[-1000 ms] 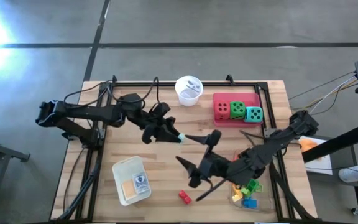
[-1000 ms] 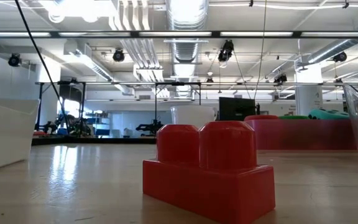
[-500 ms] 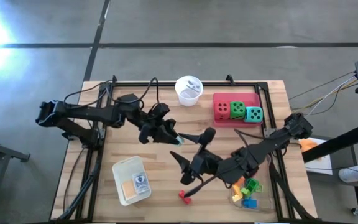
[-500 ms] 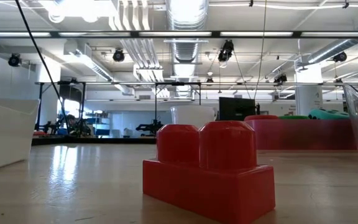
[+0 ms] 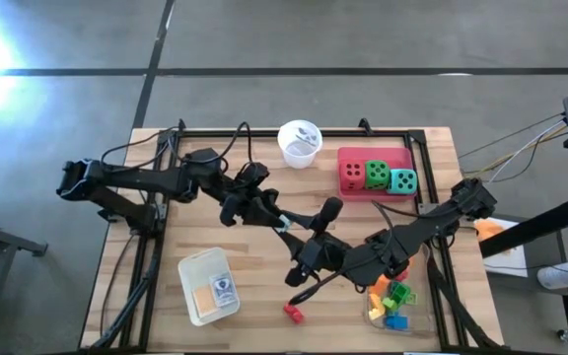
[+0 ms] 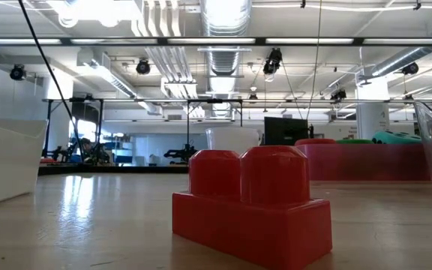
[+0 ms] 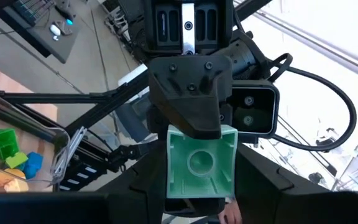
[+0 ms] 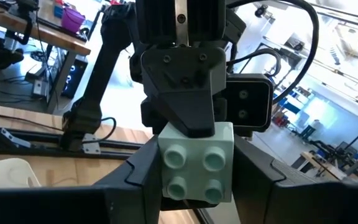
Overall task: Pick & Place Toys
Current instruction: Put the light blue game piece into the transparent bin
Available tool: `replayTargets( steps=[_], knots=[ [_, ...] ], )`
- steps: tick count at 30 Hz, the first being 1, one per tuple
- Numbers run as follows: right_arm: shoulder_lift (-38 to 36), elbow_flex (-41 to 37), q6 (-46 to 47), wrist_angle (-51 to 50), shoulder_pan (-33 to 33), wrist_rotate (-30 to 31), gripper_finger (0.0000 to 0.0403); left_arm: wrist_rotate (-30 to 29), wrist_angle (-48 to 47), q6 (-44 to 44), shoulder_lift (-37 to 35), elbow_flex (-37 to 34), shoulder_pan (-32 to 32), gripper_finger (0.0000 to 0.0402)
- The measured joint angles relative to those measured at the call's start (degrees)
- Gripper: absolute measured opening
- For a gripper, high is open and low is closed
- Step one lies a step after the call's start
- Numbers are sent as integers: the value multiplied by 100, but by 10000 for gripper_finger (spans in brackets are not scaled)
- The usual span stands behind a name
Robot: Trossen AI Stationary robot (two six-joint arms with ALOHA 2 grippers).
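Observation:
A pale green brick (image 5: pixel 286 224) hangs high above the middle of the table, between my two grippers, which face each other. My left gripper (image 7: pixel 201 183) comes from the table's left and is shut on it. My right gripper (image 8: pixel 196 183) comes from the right and is shut on it too. The left wrist view shows the brick's hollow underside (image 7: pixel 201 163). The right wrist view shows its studded top (image 8: pixel 196 163). A red brick (image 5: pixel 293 313) lies on its flat base near the front edge, large in the low view (image 6: pixel 253 206). My left gripper pinches two opposite side walls (image 7: pixel 170 168) of the pale green brick between its two fingers, coming level from the table's left. The brick is lifted clear of the table. My right gripper pinches the other two side walls (image 8: pixel 161 165), coming level from the table's right, its fingers crosswise to the left gripper's. One of its fingers (image 7: pixel 191 112) shows on the brick's edge in the left wrist view.
A pink tray (image 5: pixel 348 189) at the back right holds three dice (image 5: pixel 375 175). A white cup (image 5: pixel 299 141) stands at the back middle. A clear tray (image 5: pixel 375 318) with several bricks sits at the front right. A white tray (image 5: pixel 193 268) with cards sits at the front left.
My right gripper has gone toward the table's left, up to the brick in my left gripper, and has shut on it from wide open. The brick has stayed in place.

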Motion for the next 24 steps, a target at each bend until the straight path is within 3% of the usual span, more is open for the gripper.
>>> replayTargets(
  steps=[6, 14, 19, 24],
  knots=[
    [0, 0, 153, 10, 0, -64, 132, 183, -15, 63, 0, 0, 0, 171],
    [-117, 15, 849, 19, 0, -115, 132, 709, 7, 324, -2, 0, -7, 294],
    [-352, 13, 1706, -451, 48, -641, 132, 1043, -179, 985, -11, 0, -131, 362],
    [-729, 11, 3448, -1828, 109, -1619, 132, 1045, -1059, 1984, -11, 0, -386, 386]
  ],
)
